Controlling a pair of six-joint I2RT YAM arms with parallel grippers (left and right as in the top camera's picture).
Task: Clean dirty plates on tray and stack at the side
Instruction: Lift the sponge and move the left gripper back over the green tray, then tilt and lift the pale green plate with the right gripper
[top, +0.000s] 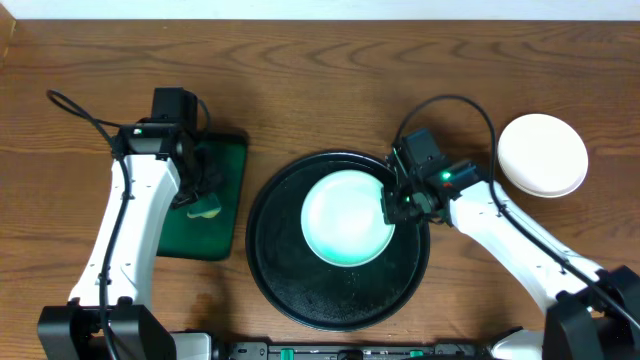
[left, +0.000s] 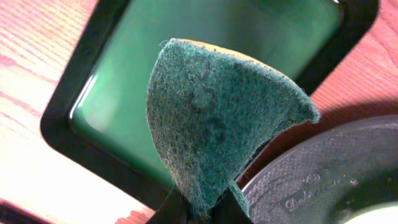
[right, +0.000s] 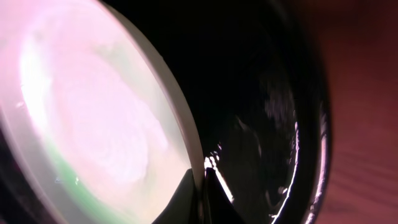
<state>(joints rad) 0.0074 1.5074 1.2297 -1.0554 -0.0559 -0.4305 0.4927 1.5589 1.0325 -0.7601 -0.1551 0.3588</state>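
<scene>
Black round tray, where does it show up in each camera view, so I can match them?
Overhead: the black round tray sits centre, under a mint-green plate.
Left wrist: its rim fills the bottom-right corner, right of the green scouring pad.
Right wrist: its glossy wall curves down the right half.
Shared landmark: the brown wood tabletop beside the tray.

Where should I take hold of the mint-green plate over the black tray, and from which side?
Pinch the mint-green plate by its thin rim at the right edge, coming in from the right arm's side. It is held up over the black tray, and the rim offers a pinch. The right gripper is shut on it there.
</scene>
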